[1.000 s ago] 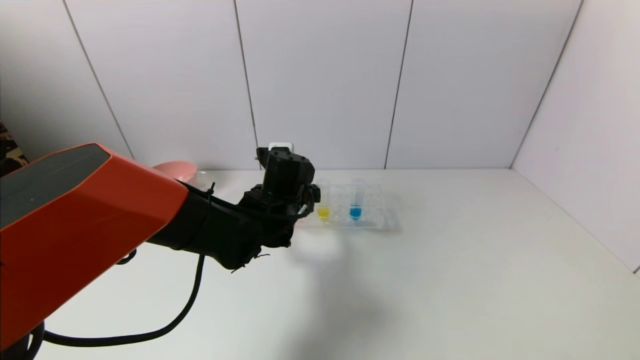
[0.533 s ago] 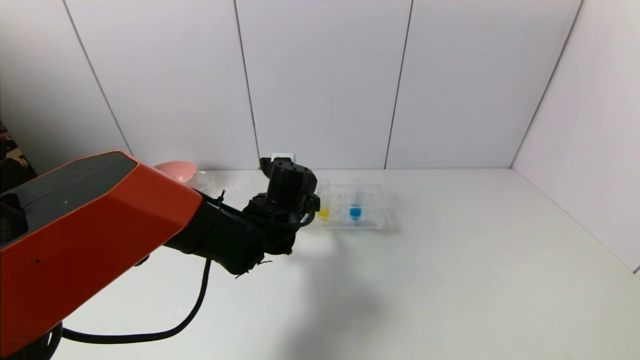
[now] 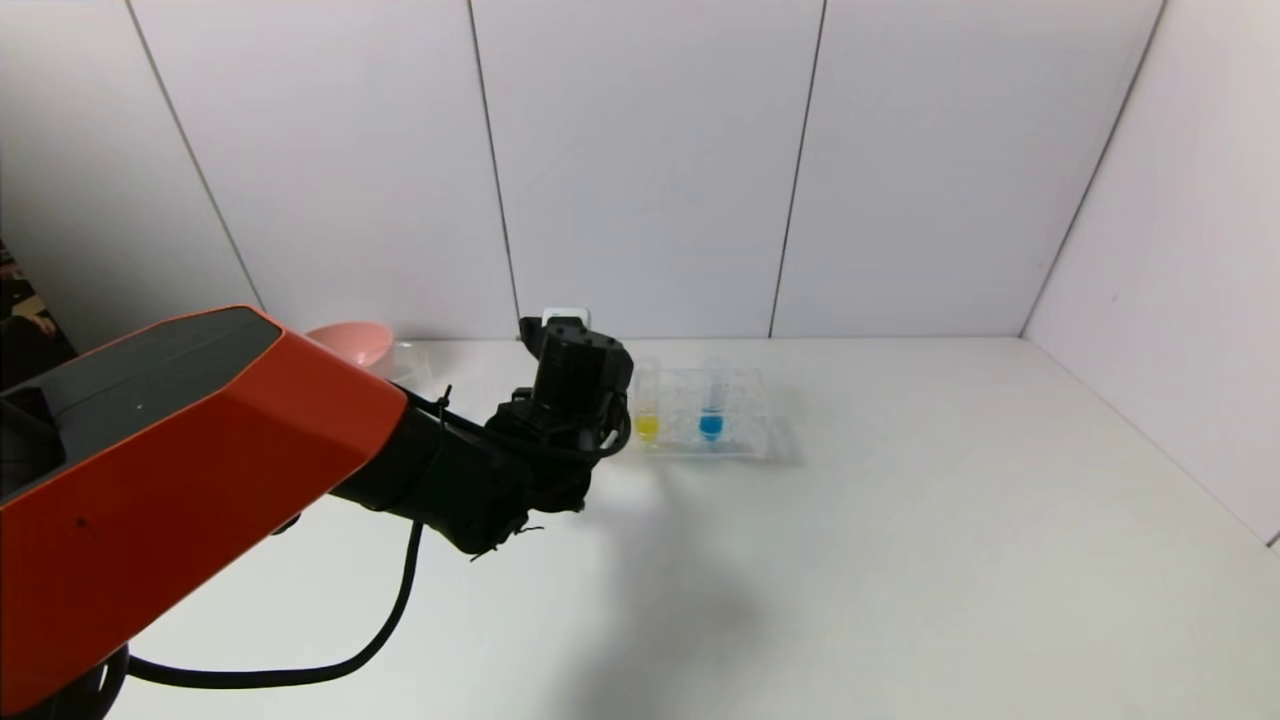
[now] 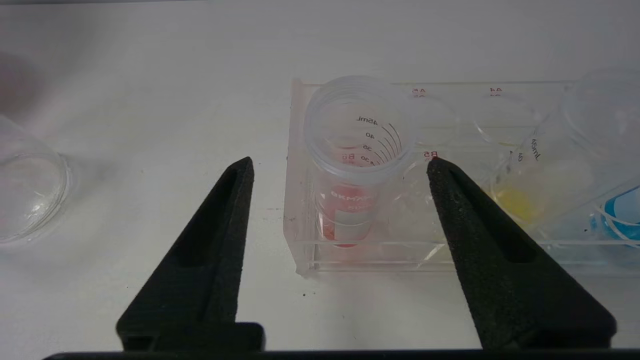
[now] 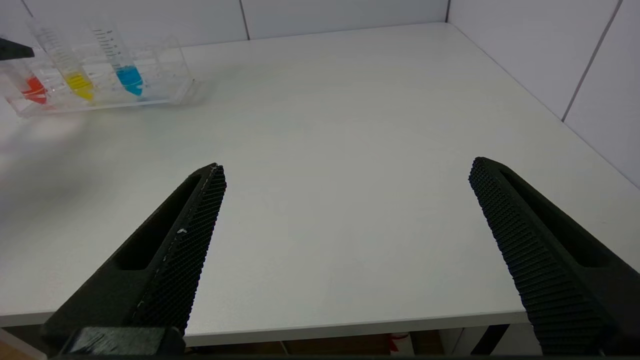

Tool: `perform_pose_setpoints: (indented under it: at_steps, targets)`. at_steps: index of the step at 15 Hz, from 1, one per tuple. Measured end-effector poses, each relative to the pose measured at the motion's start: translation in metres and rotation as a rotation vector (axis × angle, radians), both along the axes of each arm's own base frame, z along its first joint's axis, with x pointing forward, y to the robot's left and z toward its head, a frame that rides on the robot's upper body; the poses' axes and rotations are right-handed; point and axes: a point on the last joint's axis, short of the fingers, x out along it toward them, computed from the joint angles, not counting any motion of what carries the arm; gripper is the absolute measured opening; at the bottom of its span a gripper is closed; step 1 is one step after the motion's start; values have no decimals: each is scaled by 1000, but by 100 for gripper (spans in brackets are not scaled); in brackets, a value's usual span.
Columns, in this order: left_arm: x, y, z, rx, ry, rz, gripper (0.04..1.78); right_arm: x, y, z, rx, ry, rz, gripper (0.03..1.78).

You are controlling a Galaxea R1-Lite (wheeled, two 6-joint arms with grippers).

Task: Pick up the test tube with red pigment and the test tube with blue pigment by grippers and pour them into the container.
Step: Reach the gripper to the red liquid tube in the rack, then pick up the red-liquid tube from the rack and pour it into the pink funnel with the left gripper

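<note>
White panelled walls close off the back and right side of a plain white table, and I am looking down on it from the head camera. My left arm, orange with a black forearm, reaches in from the left. Its left gripper hangs over the left end of a clear tube rack that sits near the middle of the table toward the back wall.

From the left wrist camera I see the two black fingers spread wide apart, one on each side of the test tube with red pigment. That tube stands upright in the end slot of the rack, its open mouth facing the camera and red colour at its bottom. The fingers are not touching it.

Next along the rack is a tube with yellow pigment, then the test tube with blue pigment, both standing upright in their slots.

Left of the rack, near the back wall, I see a pink bowl, with the container, a clear glass vessel, just beside it.

My right gripper is well apart from the rack, near the front edge of the table, holding nothing, its ridged fingers wide apart.
</note>
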Motion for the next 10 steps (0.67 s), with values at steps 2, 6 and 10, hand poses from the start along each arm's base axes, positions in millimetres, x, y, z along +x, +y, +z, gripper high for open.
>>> perform_pose_setpoints:
  at_steps: [2, 6, 10]
  targets:
    - [0, 0, 0, 0, 0, 0, 80, 0, 0, 0, 0, 0, 0, 177]
    - [-1, -1, 0, 1, -1, 0, 43, 0, 0, 0, 0, 0, 0, 177]
    - [-1, -1, 5, -2, -12, 1, 43, 0, 0, 0, 0, 0, 0, 177]
